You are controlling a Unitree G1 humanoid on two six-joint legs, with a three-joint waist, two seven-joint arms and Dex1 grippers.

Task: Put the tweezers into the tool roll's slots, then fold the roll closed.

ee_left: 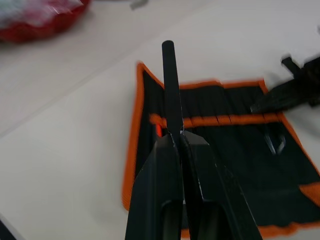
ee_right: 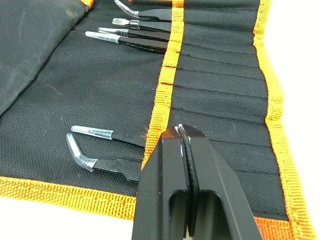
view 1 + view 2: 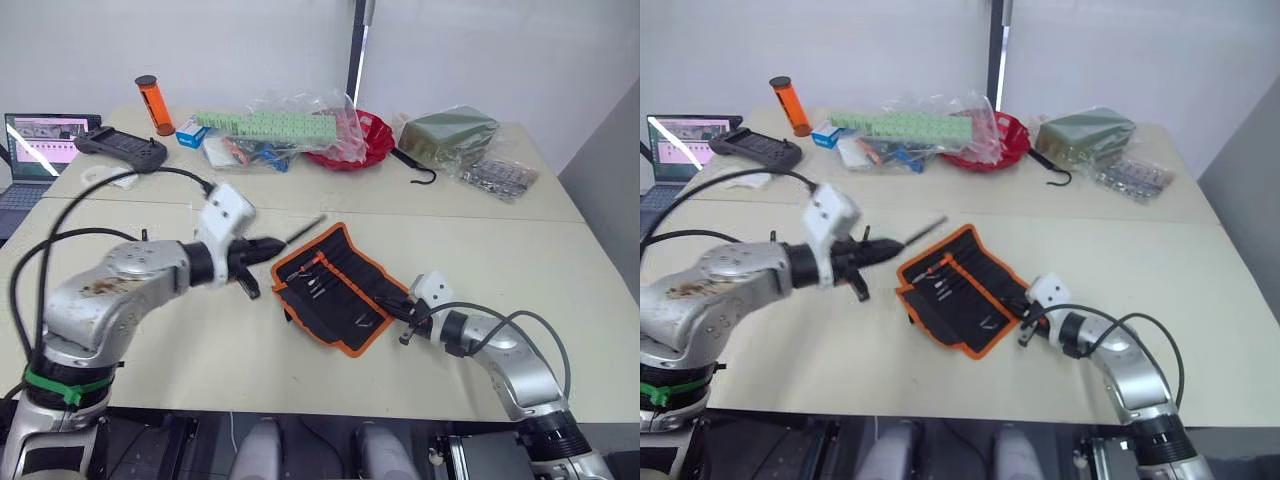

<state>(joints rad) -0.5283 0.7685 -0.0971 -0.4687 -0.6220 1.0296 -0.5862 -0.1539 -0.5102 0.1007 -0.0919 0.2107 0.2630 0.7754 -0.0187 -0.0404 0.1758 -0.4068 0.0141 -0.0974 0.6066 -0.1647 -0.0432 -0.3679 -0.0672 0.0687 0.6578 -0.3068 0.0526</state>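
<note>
Nearest me, the right tool [image 2: 182,131] is clenched with nothing between its fingers, its tip resting on the near edge of the flat black fabric tool roll with bright orange edging [image 3: 335,288], which lies open on the cream tabletop [image 3: 520,250]. Six slim black pointed metal tweezers [image 2: 135,35] already sit with their handles in the narrow black stitched slots [image 2: 220,75], clear-capped tips poking out: four together, two nearer the corner. That pressing hold looks useful and should pin the fabric. Farther off, the left tool [image 1: 175,135] is clamped on one more slim black tweezer [image 1: 171,85], hovering above the roll's far end. I'd line it up along an empty slot, come in low, slide it under the orange trim.
</note>
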